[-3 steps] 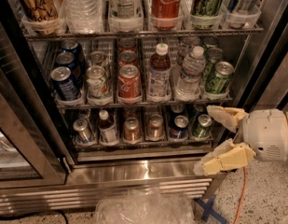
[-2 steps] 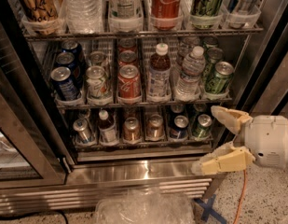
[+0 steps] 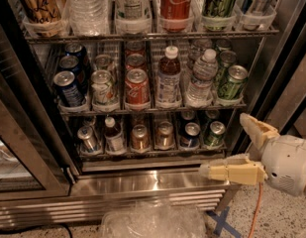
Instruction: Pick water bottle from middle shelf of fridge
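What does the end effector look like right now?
The end effector, at lower right beside the fridge base, has two pale yellow, blocky segmented fingers on a rounded white housing with a small patch of perforations. A thin orange cable runs below it.

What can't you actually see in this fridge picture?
Camera view:
Coca-Cola can: top cut off by upper edge.
water bottle: label print unreadable.
middle shelf: rear cans hidden behind front ones.
gripper, open, lower right outside the fridge: arm cut off by right edge.
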Controlling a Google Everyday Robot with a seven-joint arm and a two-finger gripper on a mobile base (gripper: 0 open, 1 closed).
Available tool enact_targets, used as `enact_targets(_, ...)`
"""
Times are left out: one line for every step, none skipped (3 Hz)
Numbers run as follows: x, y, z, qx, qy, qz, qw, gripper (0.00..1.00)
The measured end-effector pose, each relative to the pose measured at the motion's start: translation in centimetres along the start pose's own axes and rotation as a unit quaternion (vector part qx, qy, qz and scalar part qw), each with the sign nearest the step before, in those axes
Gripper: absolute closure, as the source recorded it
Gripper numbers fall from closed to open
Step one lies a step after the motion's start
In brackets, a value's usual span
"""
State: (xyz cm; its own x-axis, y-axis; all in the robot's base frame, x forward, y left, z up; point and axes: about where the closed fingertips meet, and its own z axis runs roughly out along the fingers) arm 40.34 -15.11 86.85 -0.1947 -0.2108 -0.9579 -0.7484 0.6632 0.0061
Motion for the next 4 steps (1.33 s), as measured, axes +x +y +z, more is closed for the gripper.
enact_targets(0.0,0.0,0.0,0.000,0.000,0.001,1.0000,0.00)
enact_targets(-0.4,-0.7,0.6,0.036,-0.014,-0.005,0.9993,0.00)
enact_targets(-0.7,-1.7,1.4,0.099,-0.045,-0.007,0.9941,0.00)
enact_targets(-2.6,-1.1,2.4,0.108,-0.058,-0.032,0.9919,0.00)
